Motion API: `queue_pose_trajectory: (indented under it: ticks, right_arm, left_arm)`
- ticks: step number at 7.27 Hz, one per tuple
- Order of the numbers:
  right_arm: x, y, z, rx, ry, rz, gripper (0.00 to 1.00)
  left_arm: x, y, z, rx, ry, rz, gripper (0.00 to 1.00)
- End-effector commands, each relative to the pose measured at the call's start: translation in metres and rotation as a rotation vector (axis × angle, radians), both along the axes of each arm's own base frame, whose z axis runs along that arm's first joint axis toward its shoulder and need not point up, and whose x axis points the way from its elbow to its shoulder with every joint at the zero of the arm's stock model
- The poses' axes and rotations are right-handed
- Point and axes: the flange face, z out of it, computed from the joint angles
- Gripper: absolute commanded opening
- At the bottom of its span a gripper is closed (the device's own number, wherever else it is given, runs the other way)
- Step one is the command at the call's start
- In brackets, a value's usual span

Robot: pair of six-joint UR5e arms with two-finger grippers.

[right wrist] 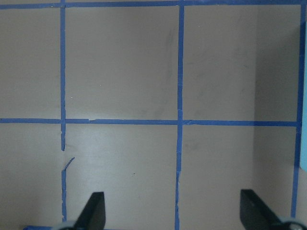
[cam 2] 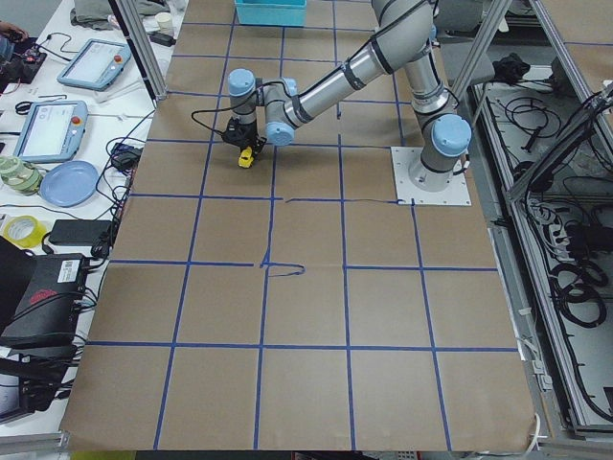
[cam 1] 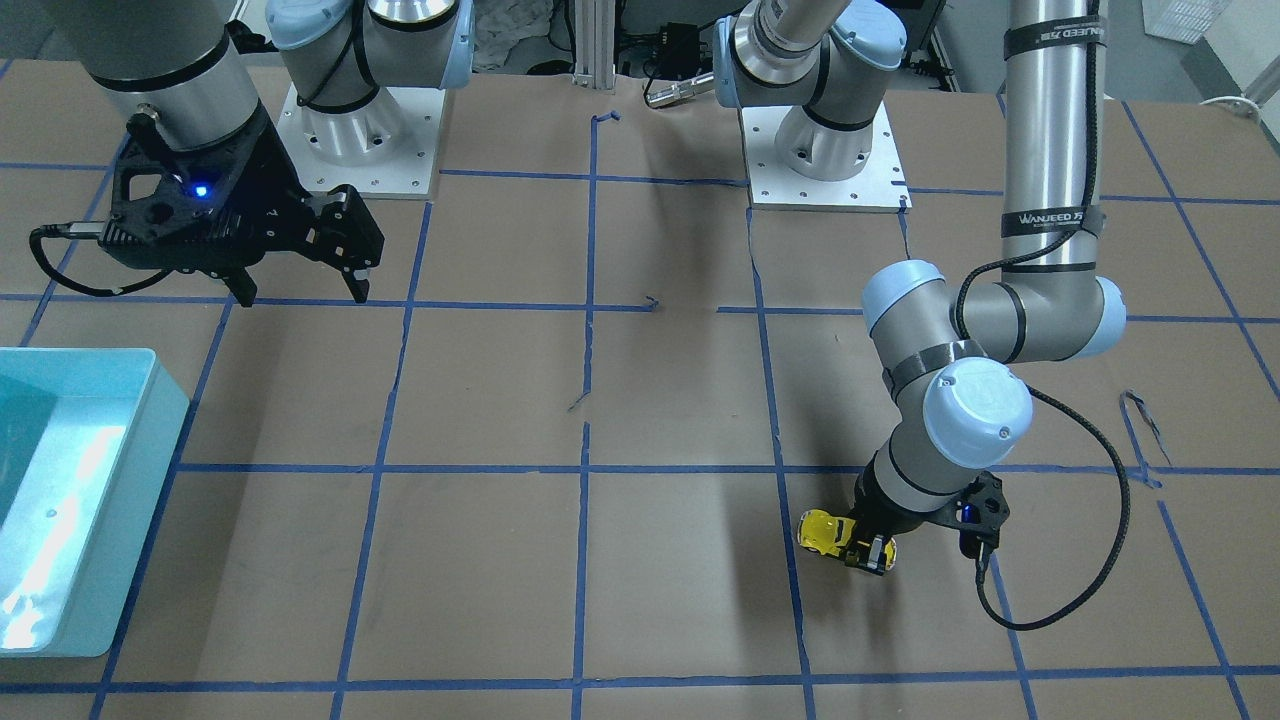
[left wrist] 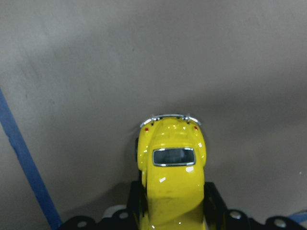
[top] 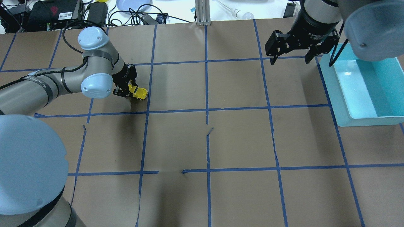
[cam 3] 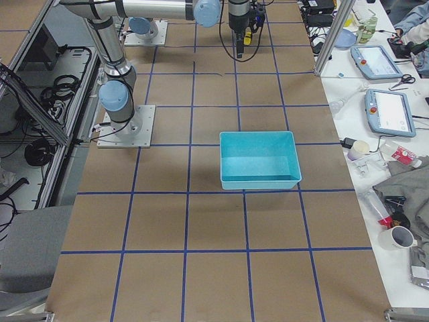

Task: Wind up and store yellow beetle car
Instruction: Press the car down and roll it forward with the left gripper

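Closest to the left wrist lens is the yellow beetle car. It is glossy bright yellow with a rounded roof, a dark window in a silver frame, a chrome bumper and two tiny red lights. The bumper end points away from the wrist. The other end sits between the black fingers of the left gripper, which is closed narrowly on the car's sides.

The car lies low over the brown table with its blue tape grid. It is on the robot's left side, nearer the operators' edge than the robot's edge. Whether its wheels touch the paper cannot be told.

The left arm stretches out low across the table. Its forearm is close to level and its wrist is bent down, so the gripper points down at the table.

The right arm holds the right gripper well above the table, pointing down with its jaws spread wide and nothing between them. It hangs just beside the teal bin, which stands on the robot's right side, also toward the operators' edge.

Counted: one car, one bin, two arms, two grippers.
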Motion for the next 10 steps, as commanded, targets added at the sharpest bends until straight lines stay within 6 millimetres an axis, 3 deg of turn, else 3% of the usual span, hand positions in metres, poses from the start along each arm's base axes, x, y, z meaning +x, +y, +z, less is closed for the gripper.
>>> queue_pose_trajectory:
  ticks: [1,2,5,10]
  right_arm:
    - [0.0,0.0,0.0,0.001,0.0,0.0,1.0]
    - [0.0,0.0,0.0,0.001,-0.002,-0.003,1.0]
    - [0.0,0.0,0.0,-0.001,-0.004,-0.005,1.0]
    - [0.0,0.0,0.0,0.001,-0.002,-0.007,1.0]
  left_arm:
    - [-0.01,0.0,0.011,-0.015,0.104,0.069,0.0]
    - [-0.023,0.001,0.023,-0.021,0.162,0.157,0.0]
    - [-0.056,0.008,0.021,0.028,0.168,0.313,0.0]
    - [-0.05,0.009,0.004,0.082,0.157,0.352,0.0]
